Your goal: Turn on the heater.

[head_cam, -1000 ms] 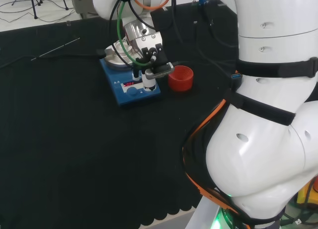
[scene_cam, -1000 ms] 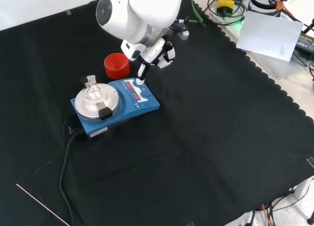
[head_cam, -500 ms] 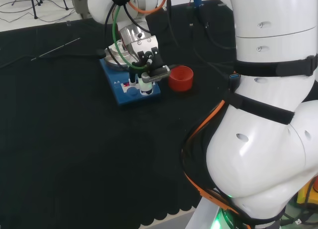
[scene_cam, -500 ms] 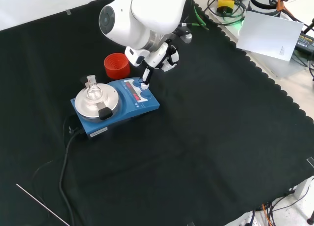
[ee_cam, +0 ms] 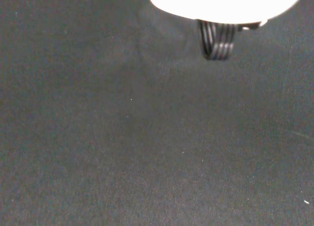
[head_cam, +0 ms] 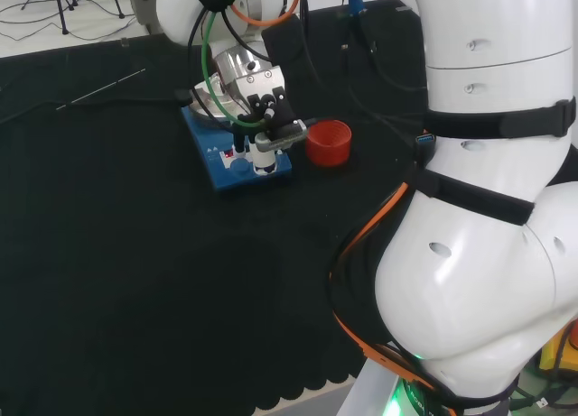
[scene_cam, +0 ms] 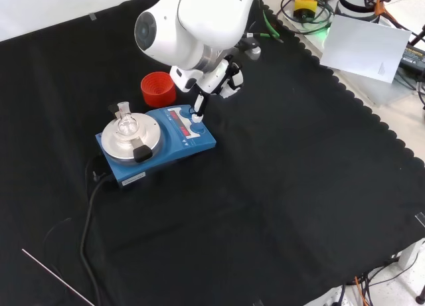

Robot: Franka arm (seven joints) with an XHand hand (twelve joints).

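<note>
While the arm's white links crowd the head view's right, the hand [head_cam: 268, 118] is seen lowered onto the control panel of the blue hotplate stirrer [head_cam: 237, 152], beside the red ribbed stand [head_cam: 328, 142]; one finger [head_cam: 263, 156] is stretched down to the knob area, the rest are drawn back, and nothing is held. From the front view, the same fingertip [scene_cam: 196, 111] is shown touching the panel's right-hand knob, almost where it was a moment before; a small glass flask [scene_cam: 126, 125] is left on the steel plate. Past the palm, the wrist view is given over to black cloth [ee_cam: 147, 152]. The switching-on is judged under way, not confirmed.
</note>
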